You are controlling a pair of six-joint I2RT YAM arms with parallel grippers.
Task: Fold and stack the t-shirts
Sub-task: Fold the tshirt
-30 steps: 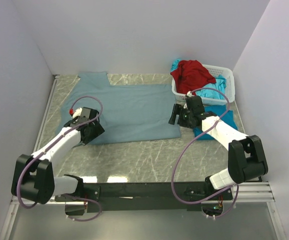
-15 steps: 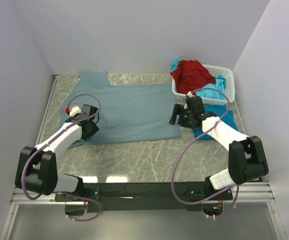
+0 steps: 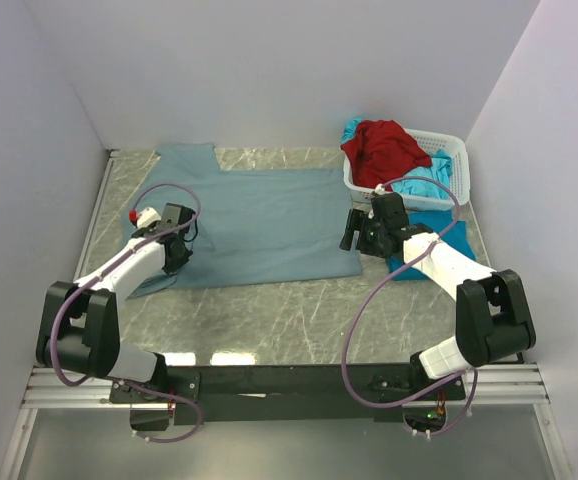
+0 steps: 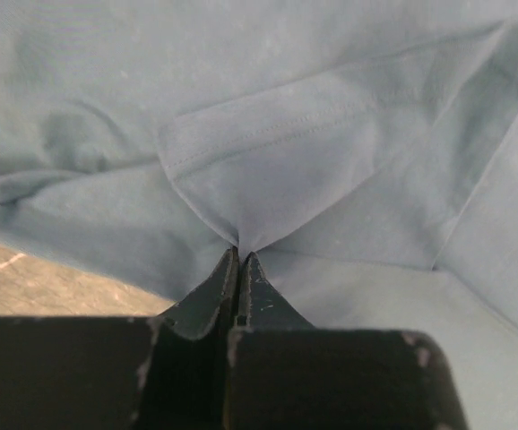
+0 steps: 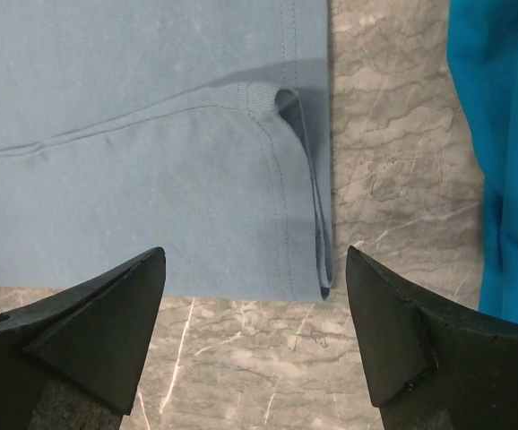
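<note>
Since the grey-blue t-shirt (image 3: 259, 225), spread flat on the desk (image 3: 269, 320), appears light and limp, corners suit gripping. Left end effector (image 4: 241, 262) is clamped on a sleeve fold; right end effector (image 5: 254, 260) hangs apart above its corner.

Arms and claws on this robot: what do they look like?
The left arm and right arm have white links, chunky black joints and a looping purple cable each. The left claw and right claw are pairs of black wedge-shaped fingers.

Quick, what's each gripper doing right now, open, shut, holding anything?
Left gripper: shut, pinching a fold of the large grey-blue cloth t-shirt.
Right gripper: open, holding nothing, above that shirt's edge.
</note>
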